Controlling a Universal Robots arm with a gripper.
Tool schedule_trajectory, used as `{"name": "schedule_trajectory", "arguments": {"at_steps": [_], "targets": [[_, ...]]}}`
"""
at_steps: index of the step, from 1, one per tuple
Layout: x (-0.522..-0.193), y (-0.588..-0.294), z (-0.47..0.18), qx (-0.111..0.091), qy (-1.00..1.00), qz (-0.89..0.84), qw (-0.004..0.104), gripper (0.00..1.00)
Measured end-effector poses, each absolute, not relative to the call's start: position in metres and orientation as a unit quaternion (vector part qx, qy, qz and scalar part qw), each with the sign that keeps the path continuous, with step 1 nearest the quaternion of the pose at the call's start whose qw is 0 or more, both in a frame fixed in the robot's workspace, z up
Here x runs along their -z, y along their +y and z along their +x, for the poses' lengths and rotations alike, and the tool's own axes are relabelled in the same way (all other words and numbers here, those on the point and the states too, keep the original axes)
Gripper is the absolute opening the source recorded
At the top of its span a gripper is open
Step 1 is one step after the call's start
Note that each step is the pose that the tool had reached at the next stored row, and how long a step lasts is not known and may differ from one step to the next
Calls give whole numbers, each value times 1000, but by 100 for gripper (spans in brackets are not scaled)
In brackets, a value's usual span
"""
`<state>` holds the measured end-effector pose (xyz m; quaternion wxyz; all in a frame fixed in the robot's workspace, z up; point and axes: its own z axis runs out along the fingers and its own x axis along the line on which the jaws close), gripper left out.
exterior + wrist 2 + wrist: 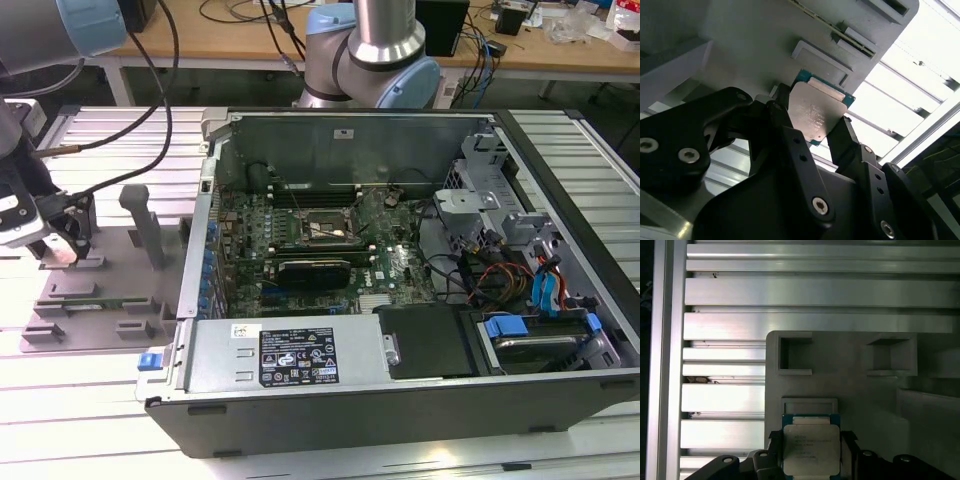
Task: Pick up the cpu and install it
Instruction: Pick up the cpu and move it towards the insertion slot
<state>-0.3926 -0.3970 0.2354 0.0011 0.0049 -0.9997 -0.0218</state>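
Observation:
The cpu [816, 111] [811, 450] is a small square chip with a silvery metal top and a green rim. It sits between my black fingers [785, 125] in both wrist views, and both of them press on its edges. My gripper [812, 120] [811, 441] is shut on it just above the grey fixture plate [850, 375] [750, 40]. In the exterior view my gripper [62, 245] hangs over the plate [110, 275] at the exterior view's left, well apart from the open computer case [400, 400]. The motherboard's socket [325, 228] lies inside the case.
An upright grey post [140, 215] stands on the fixture plate between my gripper and the case. A long thin stick [95, 300] lies in a slot of the plate. Another arm's base [370, 50] stands behind the case. Ribbed aluminium table slats [725, 405] surround the plate.

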Motion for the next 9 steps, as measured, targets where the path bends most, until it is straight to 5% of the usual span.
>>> {"name": "schedule_trajectory", "arguments": {"at_steps": [9], "targets": [[-251, -397, -393, 22, -1000, 5, 1, 55]]}}
